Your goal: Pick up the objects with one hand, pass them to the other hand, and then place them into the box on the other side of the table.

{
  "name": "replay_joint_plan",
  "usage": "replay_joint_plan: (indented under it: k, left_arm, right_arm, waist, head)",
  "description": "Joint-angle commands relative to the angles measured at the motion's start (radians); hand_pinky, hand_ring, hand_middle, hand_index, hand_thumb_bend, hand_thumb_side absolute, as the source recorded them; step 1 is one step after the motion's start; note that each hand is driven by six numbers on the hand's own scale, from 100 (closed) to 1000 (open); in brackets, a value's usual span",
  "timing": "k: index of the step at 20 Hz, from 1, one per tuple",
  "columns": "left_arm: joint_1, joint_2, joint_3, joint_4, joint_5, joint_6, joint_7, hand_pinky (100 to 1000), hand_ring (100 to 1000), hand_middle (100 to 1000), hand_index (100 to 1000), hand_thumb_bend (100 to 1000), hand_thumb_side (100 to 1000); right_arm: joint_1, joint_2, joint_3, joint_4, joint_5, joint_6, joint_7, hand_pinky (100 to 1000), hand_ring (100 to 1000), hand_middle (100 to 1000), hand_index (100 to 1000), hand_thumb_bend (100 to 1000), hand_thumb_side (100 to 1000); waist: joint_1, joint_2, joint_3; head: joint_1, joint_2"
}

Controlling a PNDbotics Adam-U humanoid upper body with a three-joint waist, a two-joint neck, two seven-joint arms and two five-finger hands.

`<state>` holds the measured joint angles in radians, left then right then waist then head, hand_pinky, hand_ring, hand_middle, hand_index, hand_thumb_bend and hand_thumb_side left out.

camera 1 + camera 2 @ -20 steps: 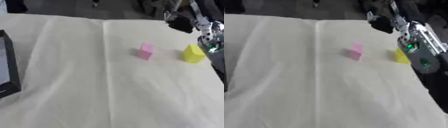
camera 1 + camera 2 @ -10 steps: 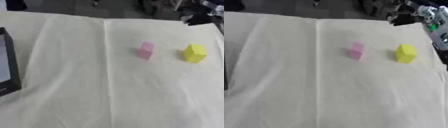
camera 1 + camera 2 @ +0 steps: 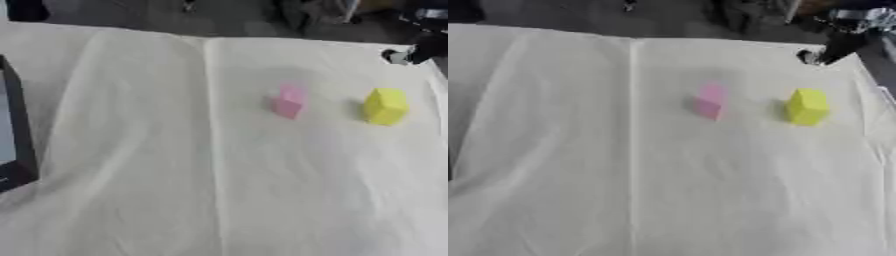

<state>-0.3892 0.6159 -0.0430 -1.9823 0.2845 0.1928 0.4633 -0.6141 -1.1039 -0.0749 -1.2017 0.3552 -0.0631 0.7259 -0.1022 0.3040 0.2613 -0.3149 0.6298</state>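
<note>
- Left eye view: a small pink block with soft matte faces (image 3: 289, 101) stands on the cream cloth-covered table (image 3: 175, 175), right of the cloth's long centre crease; its long axis is upright, leaning slightly, and a corner edge faces the camera
- Just to its right, clearly apart from it, a yellow cube-like block of the same matte look (image 3: 385, 106) sits on the cloth, about as tall as it is wide, turned so that one vertical edge points toward the camera
- The cloth is smooth with faint wrinkles and one straight fold running from the far edge to the near edge
- A flat black-framed box with a pale inside (image 3: 12, 135) lies at the left edge of the table, its long side running away from the camera, well apart from both blocks
- The robot's right hand (image 3: 418, 46), black with a silver part, shows at the upper right corner above the far edge of the cloth, apart from the yellow block; whether its fingers are straight or curled cannot be told
- Right eye view: the same two blocks sit side by side, the pink one left of the yellow one, and the dark hand hangs beyond the cloth's far right corner; the box barely shows as a dark sliver at the left edge
</note>
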Motion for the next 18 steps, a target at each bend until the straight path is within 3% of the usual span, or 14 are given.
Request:
replay_joint_plan:
  k: [1,5,9,18]
  left_arm:
    - [-0.008,0.029,0.017,-0.016,0.007,0.018,0.008,808,812,836,933,316,861]
    - [-0.011,0.031,0.015,-0.017,0.017,0.037,0.017,806,811,829,928,312,863]
    - [-0.014,0.034,0.014,-0.018,0.022,0.044,0.023,805,809,826,927,307,865]
    - [-0.022,0.032,0.012,-0.018,0.03,0.045,0.03,802,807,815,921,304,864]
  right_arm:
    - [0.004,-0.078,0.0,-0.01,-0.005,-0.035,0.064,928,956,890,905,371,100]
    - [0.024,-0.095,0.013,-0.032,0.016,-0.052,0.116,934,961,899,915,450,100]
    - [0.038,-0.104,0.028,-0.043,0.056,-0.053,0.133,936,965,900,920,462,100]
    - [0.033,-0.095,0.069,-0.033,0.193,-0.056,0.116,929,957,895,961,504,100]
  waist:
    - [0.0,-0.019,-0.001]
    - [-0.004,-0.019,0.0]
    - [-0.007,-0.017,0.004]
    - [-0.007,-0.008,0.018]
  head:
    - [-0.003,-0.012]
    - [-0.002,-0.014]
    - [-0.002,-0.015]
    - [-0.016,-0.018]
